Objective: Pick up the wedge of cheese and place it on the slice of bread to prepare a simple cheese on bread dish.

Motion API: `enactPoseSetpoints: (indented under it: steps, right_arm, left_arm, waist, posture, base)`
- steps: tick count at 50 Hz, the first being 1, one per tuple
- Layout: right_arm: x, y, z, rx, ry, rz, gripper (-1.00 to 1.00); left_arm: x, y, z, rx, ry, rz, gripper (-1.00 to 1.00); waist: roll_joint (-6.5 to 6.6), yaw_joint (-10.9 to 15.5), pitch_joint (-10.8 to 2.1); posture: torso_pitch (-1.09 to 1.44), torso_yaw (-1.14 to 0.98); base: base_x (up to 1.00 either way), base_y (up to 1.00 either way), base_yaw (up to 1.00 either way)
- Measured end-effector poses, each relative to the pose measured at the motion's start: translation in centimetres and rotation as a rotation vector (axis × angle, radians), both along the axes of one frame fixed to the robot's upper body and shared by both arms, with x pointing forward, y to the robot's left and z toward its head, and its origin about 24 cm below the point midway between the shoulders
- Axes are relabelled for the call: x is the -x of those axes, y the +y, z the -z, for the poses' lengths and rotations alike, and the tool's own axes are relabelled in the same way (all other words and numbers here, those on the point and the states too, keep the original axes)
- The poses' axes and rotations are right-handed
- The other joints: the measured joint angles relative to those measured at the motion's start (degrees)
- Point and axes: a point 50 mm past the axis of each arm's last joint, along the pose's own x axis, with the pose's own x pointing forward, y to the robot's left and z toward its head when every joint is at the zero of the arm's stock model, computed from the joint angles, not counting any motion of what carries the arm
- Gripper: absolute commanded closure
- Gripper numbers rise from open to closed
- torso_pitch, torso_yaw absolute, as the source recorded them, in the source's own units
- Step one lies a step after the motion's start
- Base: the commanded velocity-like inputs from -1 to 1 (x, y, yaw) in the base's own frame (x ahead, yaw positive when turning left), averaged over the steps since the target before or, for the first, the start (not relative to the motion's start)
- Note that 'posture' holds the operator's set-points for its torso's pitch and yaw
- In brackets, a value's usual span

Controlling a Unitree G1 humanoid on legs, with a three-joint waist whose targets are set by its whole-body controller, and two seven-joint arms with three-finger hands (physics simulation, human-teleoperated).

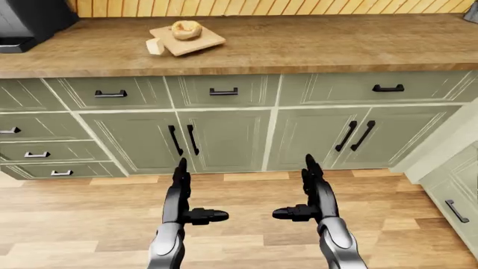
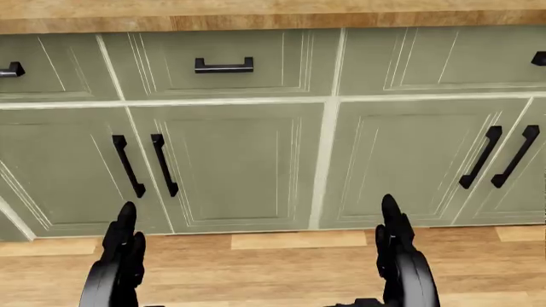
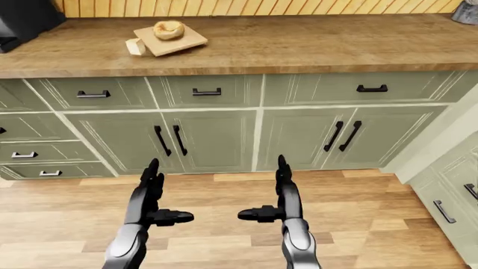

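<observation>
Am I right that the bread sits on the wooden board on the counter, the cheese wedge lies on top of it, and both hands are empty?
Not quite. The cheese wedge is not on the bread; it lies on the counter against the left edge of the wooden board, as the left-eye view shows. The bread is on the board, and the left hand and right hand hang open and empty.

black appliance point(image 1: 26, 22) cut off at upper left, cheese wedge point(image 1: 155, 46) small and indistinct
</observation>
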Motion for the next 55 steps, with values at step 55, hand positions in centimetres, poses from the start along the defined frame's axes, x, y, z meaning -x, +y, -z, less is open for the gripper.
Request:
enactPoseSetpoints:
  steps: [55]
  right_arm:
    - [-12.3,2.9,-23.1,0.174,-0.514,-0.129,-1.0]
  left_arm:
    - [-10.3,0.8,-23.1,-0.06,-0.527,-0.017,-1.0]
  waist:
    - [2.54,-0.29,-2.32]
  posture:
    - [0.0,0.0]
  base:
    - [0.09,0.07,0.0]
